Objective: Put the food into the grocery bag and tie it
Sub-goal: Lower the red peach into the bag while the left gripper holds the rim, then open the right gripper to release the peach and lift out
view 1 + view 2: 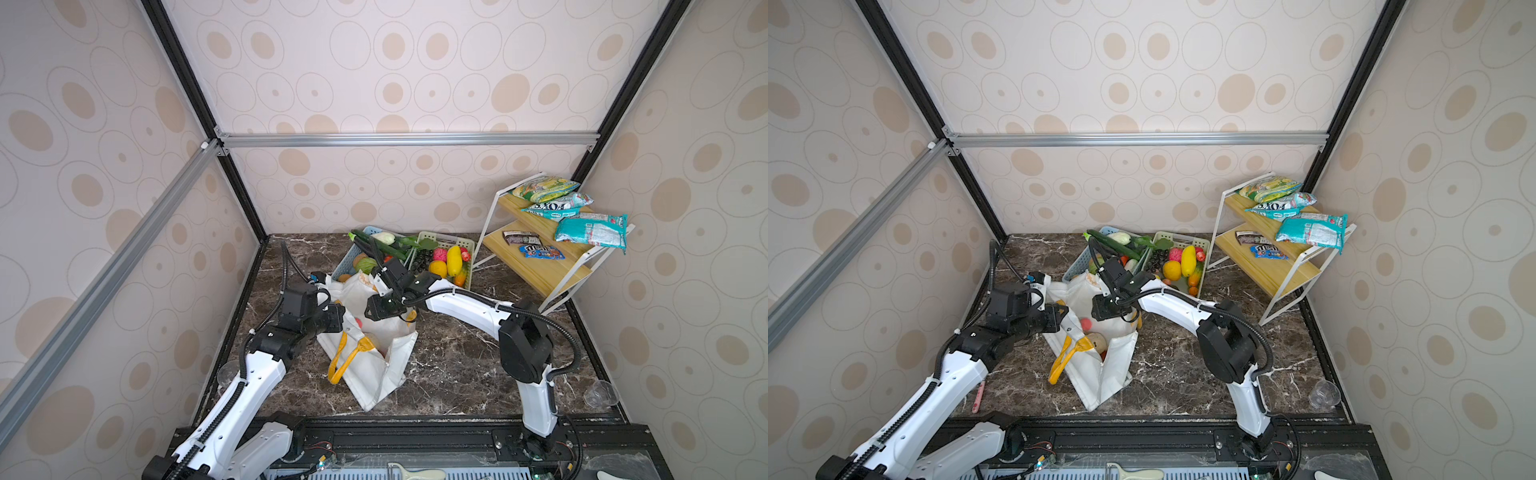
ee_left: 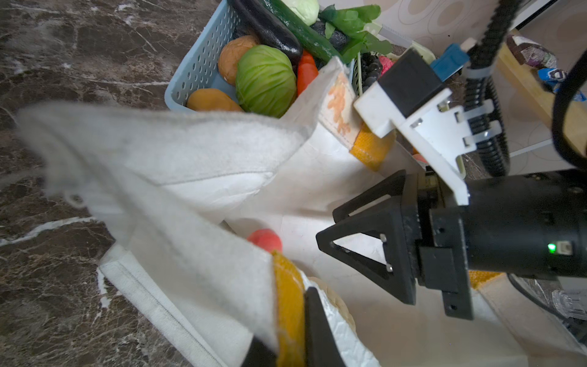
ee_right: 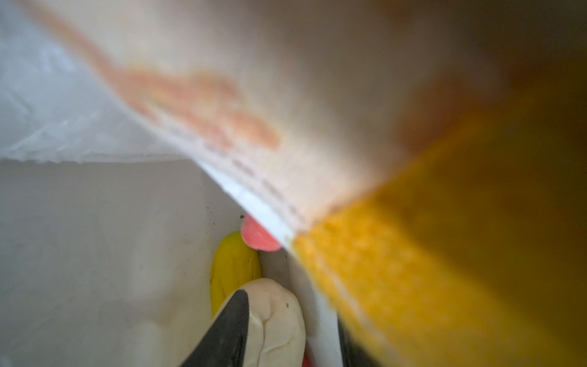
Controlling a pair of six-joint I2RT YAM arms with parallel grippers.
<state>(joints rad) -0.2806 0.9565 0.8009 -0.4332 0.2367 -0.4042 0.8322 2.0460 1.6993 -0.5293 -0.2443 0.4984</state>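
loading part done — grocery bag (image 1: 374,365) slumped mid-table (image 1: 457,365), left gripper (image 2: 286,321) clamped on the yellow strap (image 2: 289,286) at its rim, holding the mouth up. inside: pink fruit (image 2: 265,240), yellow fruit (image 3: 235,267), pale fruit (image 3: 276,317). right gripper (image 2: 325,224) over the mouth, jaws part-open, nothing visibly between them. left to do — more fruits (image 1: 454,259) in the green basket (image 1: 446,237) at the table's back edge; bag untied

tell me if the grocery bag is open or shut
Open: the mouth of the grocery bag gapes, and a pink fruit and a yellow fruit show inside it.
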